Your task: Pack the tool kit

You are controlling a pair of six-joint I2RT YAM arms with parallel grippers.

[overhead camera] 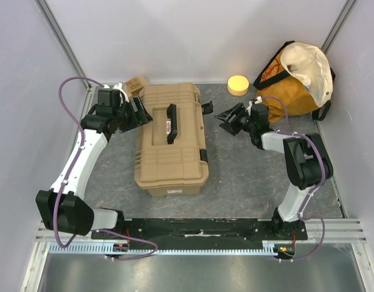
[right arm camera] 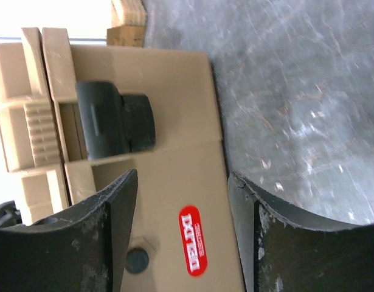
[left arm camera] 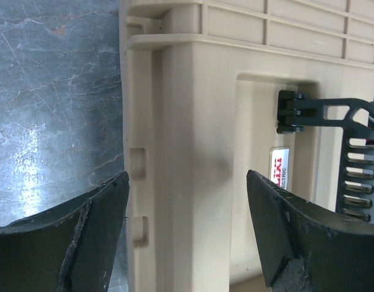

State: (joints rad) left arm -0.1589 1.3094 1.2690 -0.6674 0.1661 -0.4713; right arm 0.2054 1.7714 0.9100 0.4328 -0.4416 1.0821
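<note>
The tool kit (overhead camera: 171, 146) is a tan hard-plastic case lying flat mid-table, lid up, with a black handle (overhead camera: 171, 123) on top. My left gripper (overhead camera: 143, 114) hangs open at the case's left rim. In the left wrist view the left gripper (left arm camera: 188, 176) straddles that rim of the tool kit (left arm camera: 199, 121): one finger is over the table, the other over the lid, with the handle (left arm camera: 351, 152) at the right. My right gripper (overhead camera: 227, 117) stands open just right of the case. In the right wrist view the right gripper (right arm camera: 183, 176) faces the tool kit's side (right arm camera: 168, 91), its red label (right arm camera: 193, 240) and a black latch (right arm camera: 114, 118).
An orange-yellow cloth bag (overhead camera: 296, 79) sits in the back right corner. A yellow round disc (overhead camera: 238, 84) lies beside it. A small tan block (overhead camera: 136, 84) rests behind the case's left corner. White walls close in on three sides.
</note>
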